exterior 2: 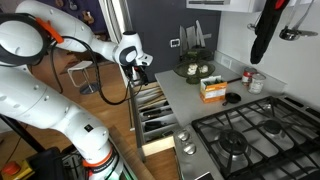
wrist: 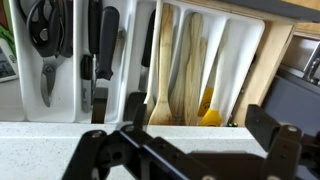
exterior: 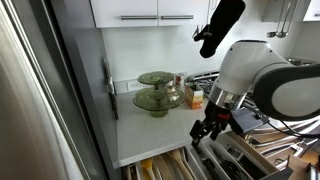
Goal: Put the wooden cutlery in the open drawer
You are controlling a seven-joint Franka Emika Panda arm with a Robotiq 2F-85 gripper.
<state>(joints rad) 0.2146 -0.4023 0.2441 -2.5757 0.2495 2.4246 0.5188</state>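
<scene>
1. Wooden cutlery (wrist: 180,70): pale spoon + flat spatula-type pieces lie lengthwise, side by side, touching, in one narrow compartment of the open drawer (wrist: 240,60) (wrist view).
2. Compartments to its left hold black-handled utensils (wrist: 105,50). Scissors (wrist: 42,30) are in the second one from the left.
3. Small yellow item (wrist: 208,105) sits at the near end of the next compartment. It's a spatula head.
4. Gripper (wrist: 190,150): jaws wide apart, nothing btwn them. It hangs over the white counter edge (wrist: 40,150), just in front of the drawer.
5. Both exterior views show the gripper (exterior: 208,128) (exterior 2: 140,68) low above the drawer (exterior 2: 152,110).
6. Green glass dishes (exterior: 155,92) stand at the back of the counter, well apart from the gripper.
7. Gas stove (exterior 2: 245,135) is set in the counter, beside the drawer.
</scene>
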